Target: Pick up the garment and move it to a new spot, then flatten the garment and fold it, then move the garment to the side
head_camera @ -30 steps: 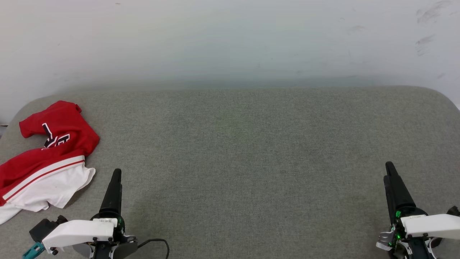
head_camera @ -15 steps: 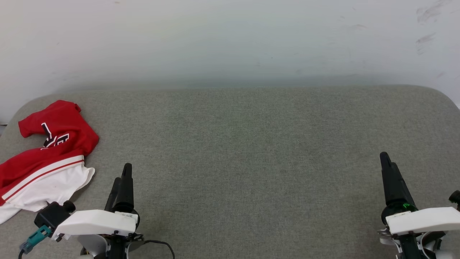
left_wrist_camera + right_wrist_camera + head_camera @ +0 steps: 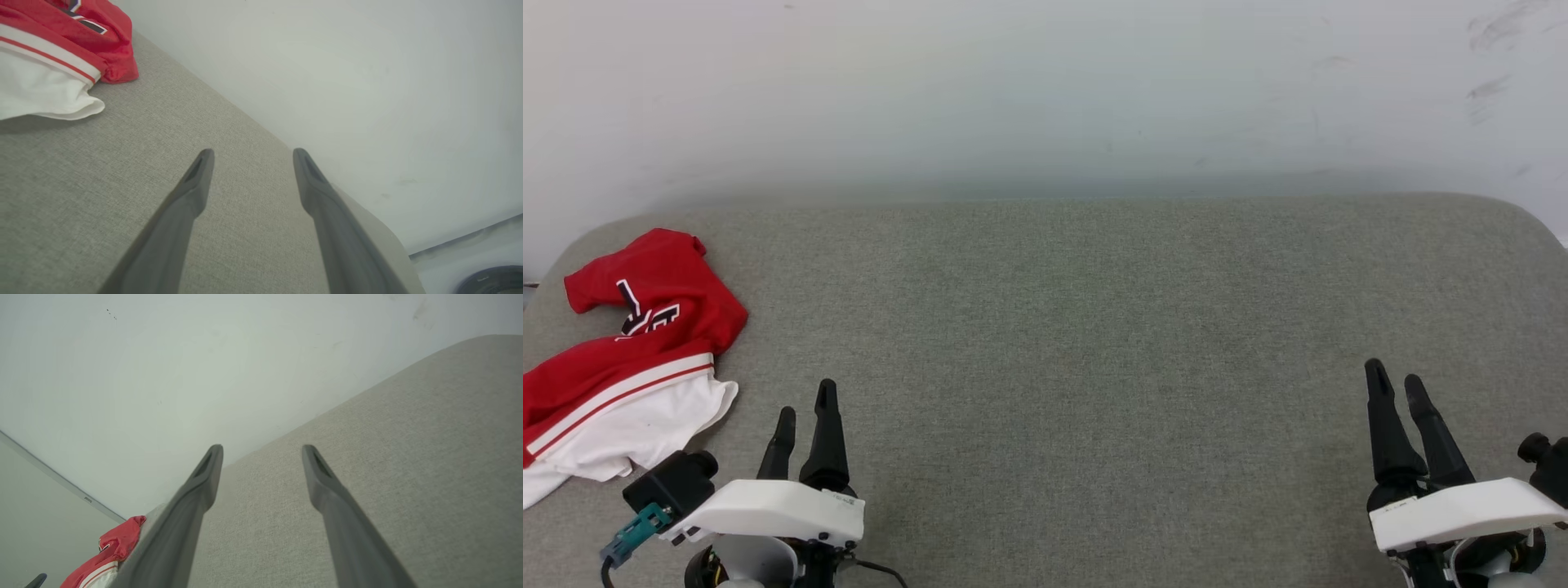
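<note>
One shirt (image 3: pixel 629 359) lies crumpled at the grey cushion's (image 3: pixel 1094 343) left edge, long axis running near to far, white sleeve nearest; two grippers, left gripper (image 3: pixel 806 398) and right gripper (image 3: pixel 1393 371), fingers apart, empty

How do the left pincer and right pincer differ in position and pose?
The left pincer sits close beside the garment; the right pincer is far across the grey cushion. The left pincer's fingers point nearly straight up the head view; the right pincer's lean leftward. Both are open and empty.
</note>
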### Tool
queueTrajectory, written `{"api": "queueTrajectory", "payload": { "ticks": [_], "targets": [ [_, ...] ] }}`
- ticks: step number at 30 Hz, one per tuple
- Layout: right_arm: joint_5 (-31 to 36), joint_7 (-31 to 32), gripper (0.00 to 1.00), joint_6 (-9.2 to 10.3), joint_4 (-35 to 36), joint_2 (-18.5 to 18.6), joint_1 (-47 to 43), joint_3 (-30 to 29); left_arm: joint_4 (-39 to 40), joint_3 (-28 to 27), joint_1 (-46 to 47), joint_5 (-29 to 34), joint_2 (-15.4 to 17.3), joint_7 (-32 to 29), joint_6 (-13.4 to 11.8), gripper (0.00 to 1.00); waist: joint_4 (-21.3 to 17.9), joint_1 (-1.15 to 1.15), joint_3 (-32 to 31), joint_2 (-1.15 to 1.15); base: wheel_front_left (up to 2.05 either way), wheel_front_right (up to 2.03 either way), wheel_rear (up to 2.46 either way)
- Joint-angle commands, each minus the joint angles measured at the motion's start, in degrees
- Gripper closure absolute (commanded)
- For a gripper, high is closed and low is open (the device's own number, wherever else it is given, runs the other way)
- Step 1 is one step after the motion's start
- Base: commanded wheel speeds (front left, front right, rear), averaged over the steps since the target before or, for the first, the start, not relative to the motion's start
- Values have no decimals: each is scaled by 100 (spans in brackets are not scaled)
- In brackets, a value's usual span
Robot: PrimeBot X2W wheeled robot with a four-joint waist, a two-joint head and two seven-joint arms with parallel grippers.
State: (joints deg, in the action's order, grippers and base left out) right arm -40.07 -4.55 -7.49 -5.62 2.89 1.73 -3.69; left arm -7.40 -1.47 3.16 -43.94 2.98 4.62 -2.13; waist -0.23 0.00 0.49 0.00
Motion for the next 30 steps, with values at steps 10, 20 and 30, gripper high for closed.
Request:
{"api": "queueTrajectory", "payload": {
  "ticks": [10, 20, 30],
  "targets": [
    [1175, -264, 0, -1, 87, 2, -51, 78, 140, 225, -42, 1033, 113, 258, -230, 0, -3, 0, -17, 0, 0, 0, 0],
    [1898, -420, 0, -1, 172, 0, -123, 141, 201, 377, -112, 1685, 171, 417, -389, 0, -11, 0, -27, 0, 0, 0, 0],
    [2508, -564, 0, 0, 245, 0, -168, 189, 252, 478, -167, 2225, 204, 557, -454, 0, -21, 0, -31, 0, 0, 0, 0]
  ]
}}
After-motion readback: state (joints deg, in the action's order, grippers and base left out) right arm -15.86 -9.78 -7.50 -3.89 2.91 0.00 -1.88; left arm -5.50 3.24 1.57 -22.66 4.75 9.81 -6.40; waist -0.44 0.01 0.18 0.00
